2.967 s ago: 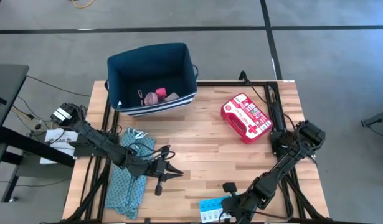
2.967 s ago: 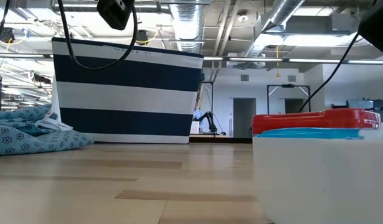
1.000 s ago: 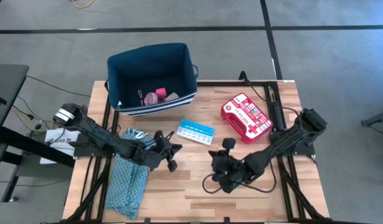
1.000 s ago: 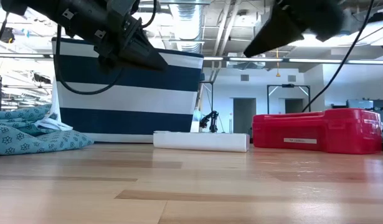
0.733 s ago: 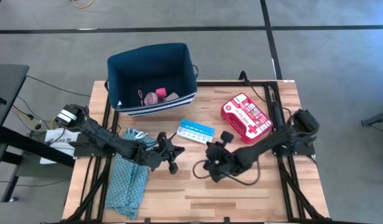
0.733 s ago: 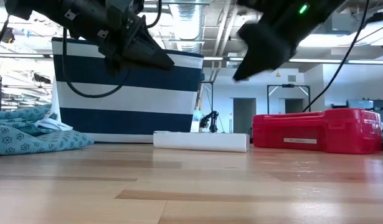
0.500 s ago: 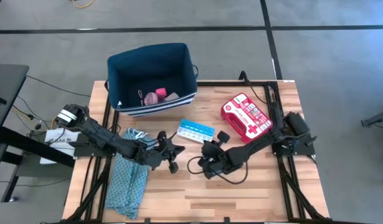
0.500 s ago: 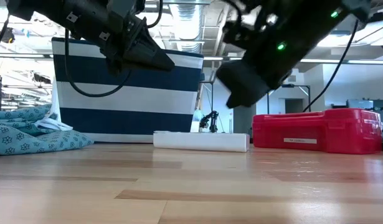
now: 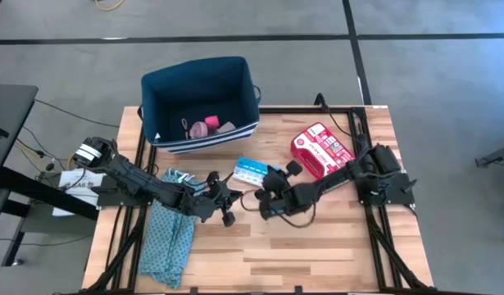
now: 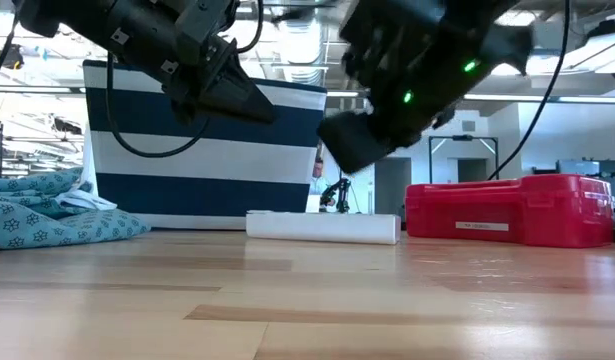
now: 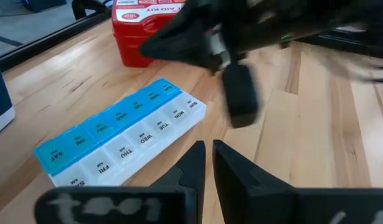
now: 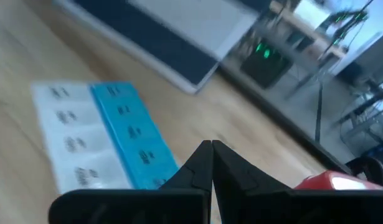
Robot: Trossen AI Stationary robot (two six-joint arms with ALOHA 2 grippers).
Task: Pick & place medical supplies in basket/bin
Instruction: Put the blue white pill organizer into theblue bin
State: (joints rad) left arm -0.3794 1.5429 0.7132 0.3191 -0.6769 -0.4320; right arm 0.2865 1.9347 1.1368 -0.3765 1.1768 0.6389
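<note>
While the blue pill organizer (image 9: 252, 171) lies flat on the wooden table (image 9: 333, 246), just at 5 o'clock of the navy bin (image 9: 200, 102), you have your right arm closing in on it. Your right gripper (image 9: 268, 182) hangs low at the strip's 4 o'clock end, its fingers pressed together and holding nothing, as the right wrist view shows them meeting in a point beside the blue row. My guess is that it sits there to line up on the strip before spreading for a grasp. Your left gripper (image 9: 228, 199) waits at the strip's 8 o'clock, near but apart, with only a thin slit between its fingers and nothing pinched; it looks to be standing by.

At 3 o'clock of the organizer the red first-aid case (image 9: 321, 153) rests flat, untouched, partly crossed by your right arm. Inside the bin you can see a pink roll (image 9: 198, 129) and a paler pink block (image 9: 225, 127) already on the floor; a thin looped item beside them is too small to name. The teal cloth (image 9: 167, 233) lies at the table's 8 o'clock, partly under your left arm, with something white at its top edge that you cannot identify. From table height, the organizer shows only as a white bar (image 10: 322, 227), and the right gripper is blurred.
</note>
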